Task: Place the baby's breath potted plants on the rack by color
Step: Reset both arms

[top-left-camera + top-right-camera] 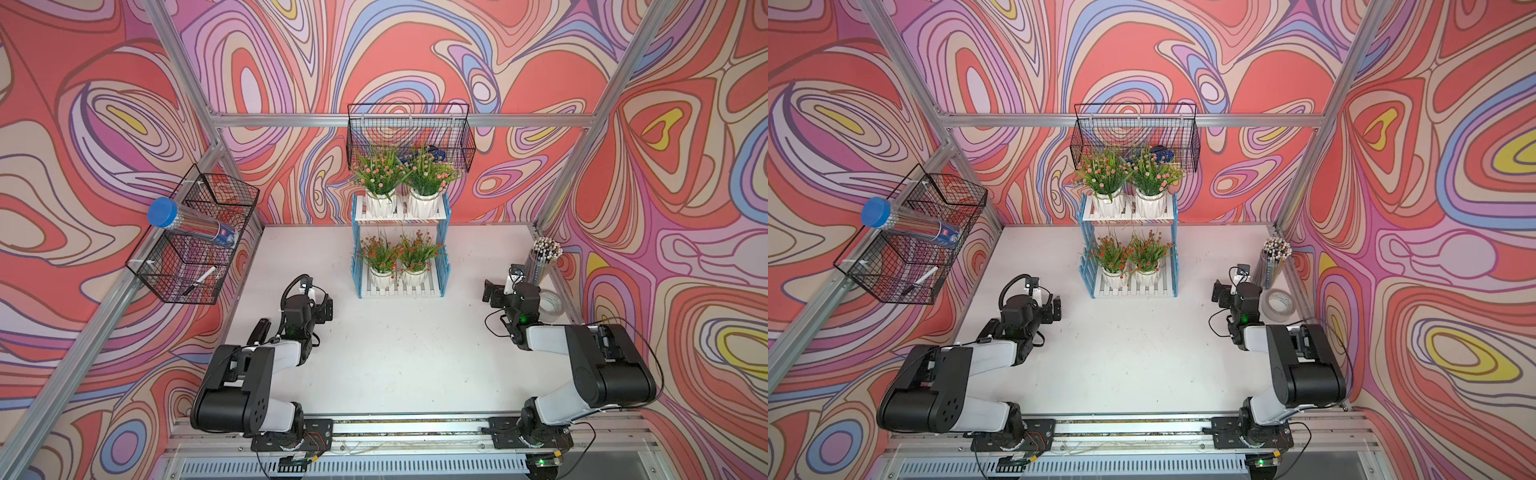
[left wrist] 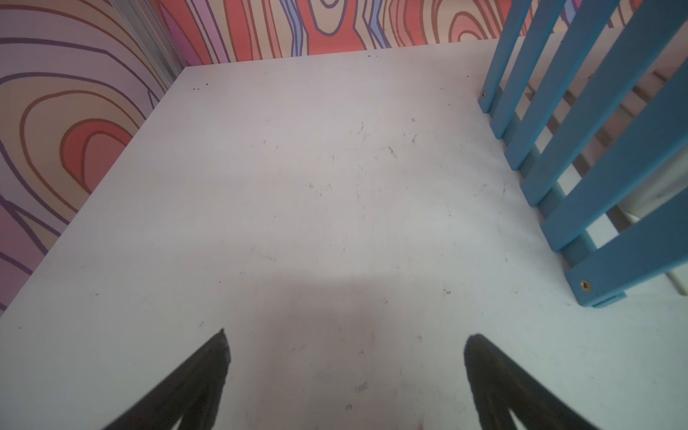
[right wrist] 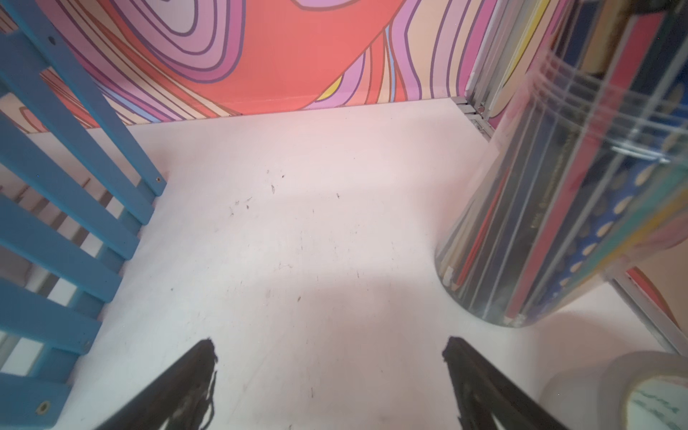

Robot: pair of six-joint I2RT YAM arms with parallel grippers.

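Note:
The rack stands at the back middle of the white table, seen in both top views. Two baby's breath potted plants with pale pink blossoms sit side by side on its upper shelf. Two with red-orange blossoms sit on the lower shelf. My left gripper hovers left of the rack, open and empty. My right gripper is to the rack's right, also open and empty. The rack's blue side frame shows in each wrist view.
A black wire basket hangs on the back wall just above the pink plants. Another basket on the left wall holds a blue-capped tube and a marker. A pencil jar and a tape roll stand close by the right gripper.

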